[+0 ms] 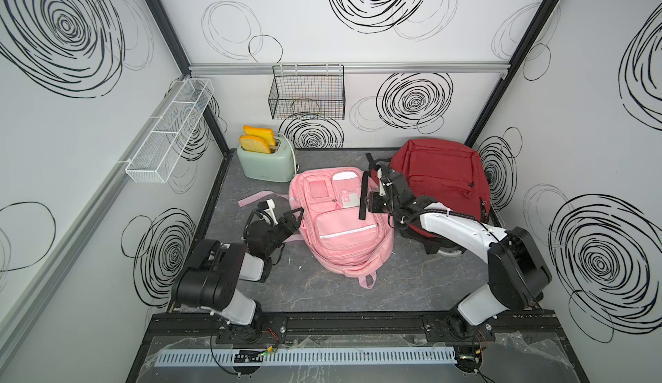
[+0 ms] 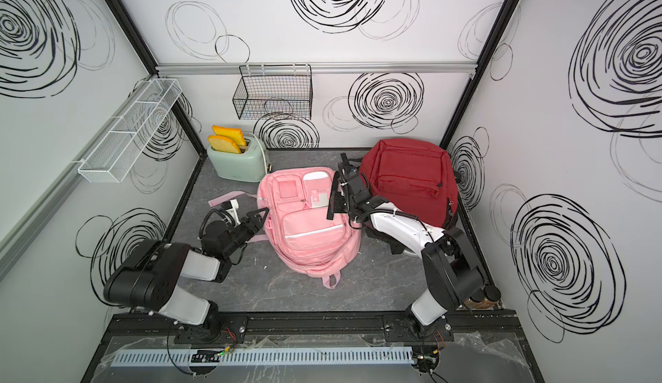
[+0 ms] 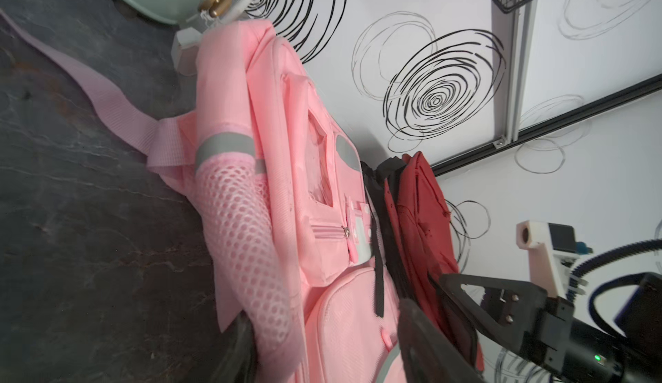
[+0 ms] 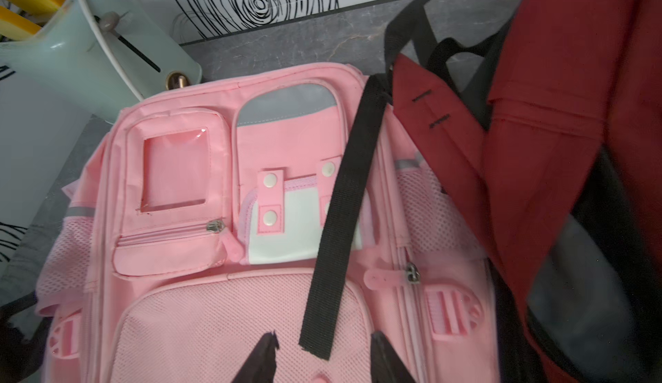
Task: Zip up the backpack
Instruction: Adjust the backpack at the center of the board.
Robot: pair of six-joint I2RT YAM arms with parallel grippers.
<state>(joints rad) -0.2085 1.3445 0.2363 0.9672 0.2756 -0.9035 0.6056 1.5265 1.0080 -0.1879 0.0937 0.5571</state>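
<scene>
Left claw and right claw both stand released at the pink backpack; best to lift them off cleanly, avoiding the red backpack's black strap.

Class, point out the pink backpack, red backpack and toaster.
pink backpack (image 1: 344,234), a top view, front pocket.
red backpack (image 1: 440,173), a top view, front panel.
toaster (image 1: 267,169), a top view, side wall.
</scene>
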